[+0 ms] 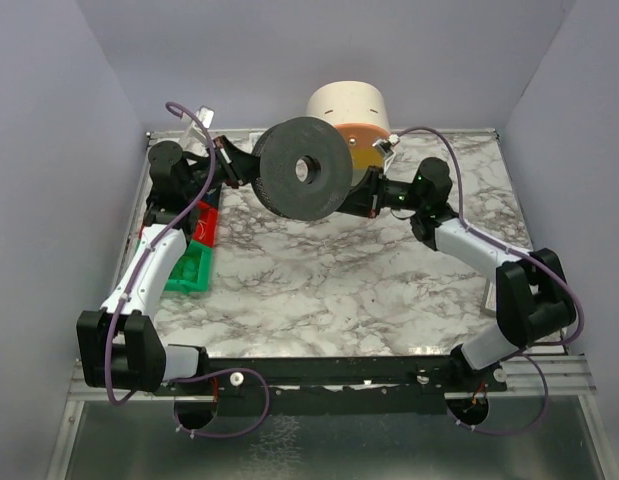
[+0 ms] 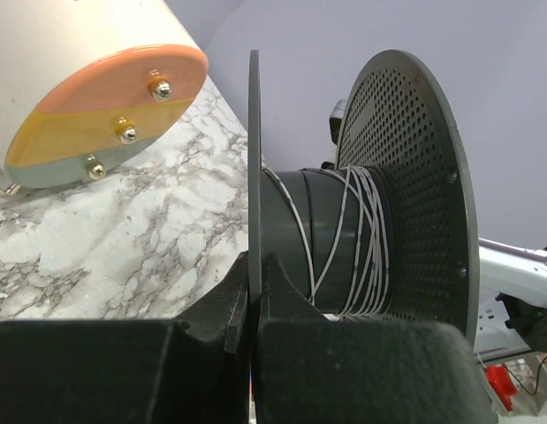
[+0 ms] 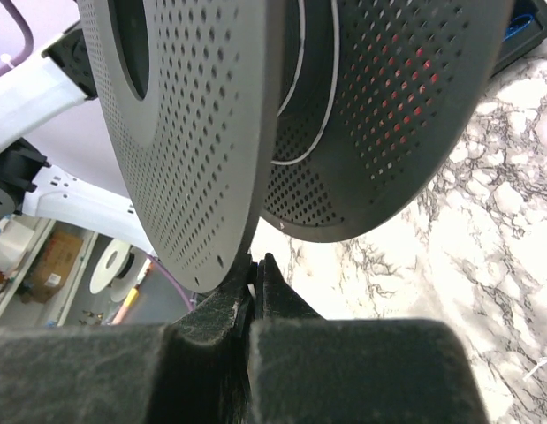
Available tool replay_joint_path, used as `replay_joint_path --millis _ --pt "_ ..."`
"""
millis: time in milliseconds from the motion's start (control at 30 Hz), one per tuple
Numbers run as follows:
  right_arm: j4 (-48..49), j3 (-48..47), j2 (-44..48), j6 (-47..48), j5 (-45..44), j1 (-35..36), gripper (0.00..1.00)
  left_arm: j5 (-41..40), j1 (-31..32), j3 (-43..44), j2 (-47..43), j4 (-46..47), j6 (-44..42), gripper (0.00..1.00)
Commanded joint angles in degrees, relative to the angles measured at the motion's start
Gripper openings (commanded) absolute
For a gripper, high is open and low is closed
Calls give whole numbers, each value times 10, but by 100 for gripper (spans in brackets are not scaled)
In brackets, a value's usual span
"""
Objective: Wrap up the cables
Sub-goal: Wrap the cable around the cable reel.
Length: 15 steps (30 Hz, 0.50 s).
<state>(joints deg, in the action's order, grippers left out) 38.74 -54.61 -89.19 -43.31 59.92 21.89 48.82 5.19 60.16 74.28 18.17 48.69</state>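
Held between both arms over the far middle of the marbled tabletop (image 1: 329,285): a dark grey spool (image 1: 304,168), tilted, with a flat face and its round centre hole turned up toward the overhead camera.

Pinched on one side by the left jaws, shut tight on the thin rim of the first disc (image 2: 253,132). Seen edge-on from the left wrist, running straight down into the narrow slit between the two black fingers (image 2: 211,309).

Pinched on the other side by the right jaws, likewise closed, on the bottom rim of the second disc (image 3: 185,132). Peppered all over with small holes. Rim tucked right between the finger tips, with the marble showing beyond.

Wound around the dark core between the two discs: the cables (image 2: 354,238), thin pale strands. Bunched in several turns close to the second disc, crossing one another at slants. One or two loops straying across the core toward the first disc. From the right wrist, only a single pale curve or two visible in the gap between the discs.

Just behind the spool, at the far edge of the tabletop: a white drum (image 1: 347,105), its end face banded orange, yellow and grey and set with three shiny studs.

Down the left side, beside the left arm: a red bin (image 1: 204,222) and, nearer, a green bin (image 1: 189,268), touching or nearly so.
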Motion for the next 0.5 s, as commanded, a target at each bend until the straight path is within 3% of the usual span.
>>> replay_joint_path --millis 0,367,467 --pt "47 -17 -15 -38 48 -18 0 37 -2 -2 -21 42 17 0" --pt "37 -81 -55 -30 92 -29 1 67 10 -14 -13 42 17 0" --pt "42 -94 -61 -40 96 -36 6 71 12 -17 -11 42 17 0"
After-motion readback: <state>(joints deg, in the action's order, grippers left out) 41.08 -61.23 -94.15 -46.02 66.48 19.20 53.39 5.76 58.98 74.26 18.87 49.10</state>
